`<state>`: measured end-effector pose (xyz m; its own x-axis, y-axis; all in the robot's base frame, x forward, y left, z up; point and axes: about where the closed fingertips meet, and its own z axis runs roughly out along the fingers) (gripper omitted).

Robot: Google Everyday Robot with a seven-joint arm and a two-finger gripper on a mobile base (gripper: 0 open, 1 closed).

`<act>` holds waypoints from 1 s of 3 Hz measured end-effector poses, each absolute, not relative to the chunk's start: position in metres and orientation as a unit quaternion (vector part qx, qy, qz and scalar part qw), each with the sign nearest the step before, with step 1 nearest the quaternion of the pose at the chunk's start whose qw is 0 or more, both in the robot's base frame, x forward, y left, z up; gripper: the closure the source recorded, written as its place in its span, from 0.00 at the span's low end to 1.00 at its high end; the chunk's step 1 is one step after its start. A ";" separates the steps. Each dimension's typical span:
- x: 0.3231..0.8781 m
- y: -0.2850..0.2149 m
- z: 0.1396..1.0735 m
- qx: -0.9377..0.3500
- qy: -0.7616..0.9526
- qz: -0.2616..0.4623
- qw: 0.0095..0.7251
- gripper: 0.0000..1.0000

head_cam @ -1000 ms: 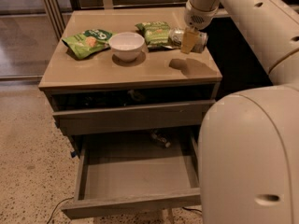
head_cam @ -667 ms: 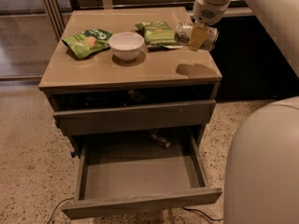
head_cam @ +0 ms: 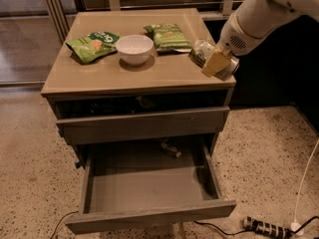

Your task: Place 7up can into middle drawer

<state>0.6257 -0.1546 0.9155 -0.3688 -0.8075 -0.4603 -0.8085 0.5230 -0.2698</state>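
The 7up can (head_cam: 200, 52), silvery with green marks, is held in my gripper (head_cam: 213, 61) just above the right front corner of the cabinet top (head_cam: 99, 78). The gripper is shut on the can, with one yellowish finger (head_cam: 216, 63) across its front. The white arm comes in from the upper right. The middle drawer (head_cam: 149, 185) is pulled wide open below and to the left of the gripper. Its flat grey floor is bare except for a small object (head_cam: 170, 149) at the back.
A white bowl (head_cam: 134, 48) stands on the cabinet top between two green snack bags (head_cam: 92, 45) (head_cam: 168, 36). The top drawer (head_cam: 142, 124) is slightly open with a dark inside. A power strip (head_cam: 266, 228) and cables lie on the floor at the right.
My gripper has carried the can to the right and forward, from over the top's back right to its right front corner.
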 end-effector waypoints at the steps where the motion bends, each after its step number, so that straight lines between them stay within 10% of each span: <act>1: 0.616 -0.142 0.896 -0.464 0.822 0.052 0.325 1.00; 3: 0.601 -0.128 0.878 -0.474 0.819 0.068 0.317 1.00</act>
